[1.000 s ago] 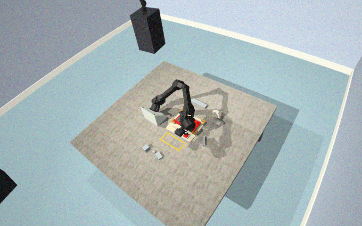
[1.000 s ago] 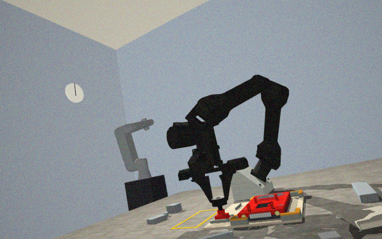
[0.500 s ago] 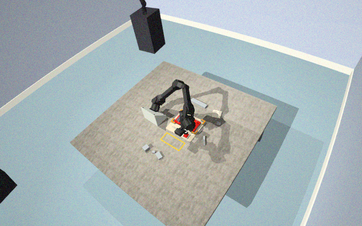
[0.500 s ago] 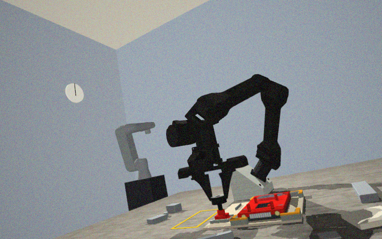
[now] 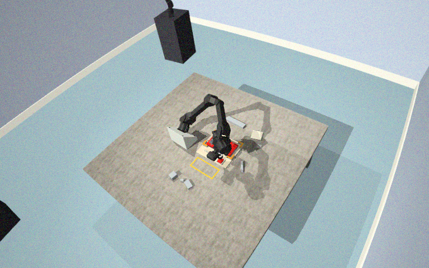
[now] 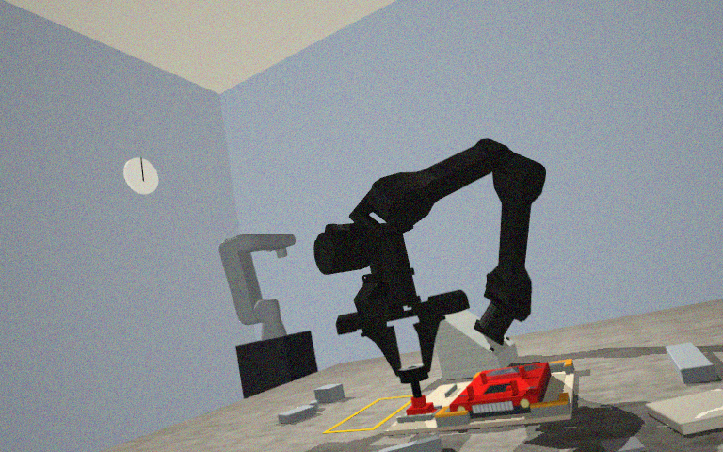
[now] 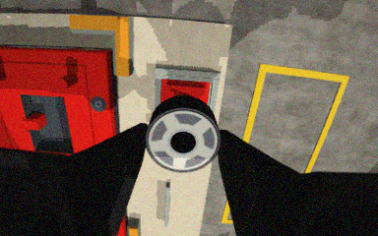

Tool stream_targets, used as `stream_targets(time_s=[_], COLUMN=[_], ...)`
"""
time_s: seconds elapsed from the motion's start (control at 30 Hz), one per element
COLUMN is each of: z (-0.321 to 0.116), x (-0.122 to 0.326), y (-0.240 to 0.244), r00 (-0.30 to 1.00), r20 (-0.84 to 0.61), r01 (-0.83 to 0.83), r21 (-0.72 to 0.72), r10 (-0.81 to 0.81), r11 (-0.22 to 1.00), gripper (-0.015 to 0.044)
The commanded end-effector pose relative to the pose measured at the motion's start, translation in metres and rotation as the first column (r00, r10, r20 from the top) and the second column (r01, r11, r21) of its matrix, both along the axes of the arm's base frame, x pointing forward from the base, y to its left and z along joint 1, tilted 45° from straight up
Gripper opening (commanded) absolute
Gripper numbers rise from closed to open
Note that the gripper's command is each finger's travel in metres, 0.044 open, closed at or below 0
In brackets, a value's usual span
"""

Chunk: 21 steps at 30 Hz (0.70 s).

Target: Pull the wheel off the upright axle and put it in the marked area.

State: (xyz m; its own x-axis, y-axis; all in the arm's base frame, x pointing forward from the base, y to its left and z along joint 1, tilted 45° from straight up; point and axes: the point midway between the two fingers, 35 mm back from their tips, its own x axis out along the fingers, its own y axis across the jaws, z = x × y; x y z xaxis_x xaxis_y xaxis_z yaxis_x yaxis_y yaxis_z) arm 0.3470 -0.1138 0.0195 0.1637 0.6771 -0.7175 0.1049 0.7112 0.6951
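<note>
Red plastic chassis [image 7: 54,98] sits at my left on the cream board [image 7: 192,44]. Centre, my pincer [image 7: 183,143] is clenched on the black-tyred wheel with a grey spoked hub [image 7: 183,140], held above the small red block that carries the upright black axle [image 6: 416,390]. I judge the pulling-off about done or nearly so; the carry and release remain. Right, the yellow-outlined rectangle [image 7: 295,118] on the grey desk [image 7: 354,59] waits. Hidden: the axle tip beneath the wheel, and my fingertips.
</note>
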Motion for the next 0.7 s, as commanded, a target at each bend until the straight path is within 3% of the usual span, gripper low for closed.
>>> stream_targets(time_s=[0.0,0.67], z=[0.0028,0.0075], x=[0.0003,-0.0011], y=[-0.0037,-0.008], r00=[1.0,1.0], r20=[0.008,0.008], r01=[0.001,0.003], r21=[-0.005,-0.004], r10=[0.0,-0.003], r11=[1.0,1.0], gripper=[0.0,0.0])
